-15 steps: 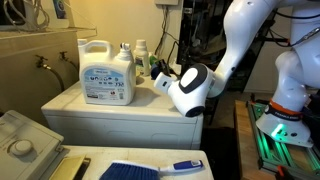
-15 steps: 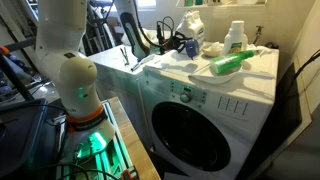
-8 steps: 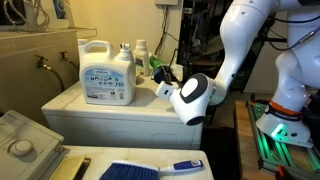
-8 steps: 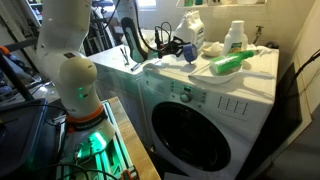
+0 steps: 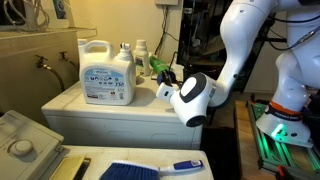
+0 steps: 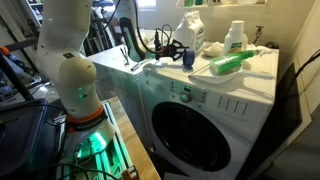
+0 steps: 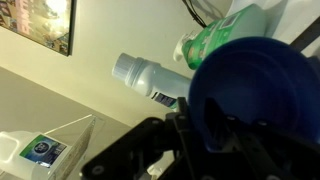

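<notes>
Above the washer (image 6: 172,73) — near the green bottle (image 6: 232,62) — the gripper (image 6: 182,52) is opening at a blue cup (image 7: 255,85).

On the worktop (image 5: 100,108): one large white detergent jug (image 5: 107,72), one small upright bottle (image 5: 141,48) at the far side behind it, and one green bottle (image 5: 158,68) lying flat. Below: one washing machine (image 6: 200,120), with one round door. Near foreground: one blue brush (image 5: 150,170).
</notes>
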Controlling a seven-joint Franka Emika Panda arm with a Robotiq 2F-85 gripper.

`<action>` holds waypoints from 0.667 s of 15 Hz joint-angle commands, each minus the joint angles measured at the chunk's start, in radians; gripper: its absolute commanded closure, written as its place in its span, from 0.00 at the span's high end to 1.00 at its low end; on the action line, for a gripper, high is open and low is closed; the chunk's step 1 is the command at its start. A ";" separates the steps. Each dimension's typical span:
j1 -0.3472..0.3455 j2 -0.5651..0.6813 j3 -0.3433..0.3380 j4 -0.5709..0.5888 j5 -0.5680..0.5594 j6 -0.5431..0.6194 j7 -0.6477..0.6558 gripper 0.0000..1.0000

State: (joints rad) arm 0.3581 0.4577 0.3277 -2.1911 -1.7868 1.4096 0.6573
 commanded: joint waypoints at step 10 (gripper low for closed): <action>-0.014 -0.018 0.015 0.030 0.124 0.096 -0.001 0.19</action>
State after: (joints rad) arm 0.3473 0.4504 0.3403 -2.1560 -1.6879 1.5019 0.6553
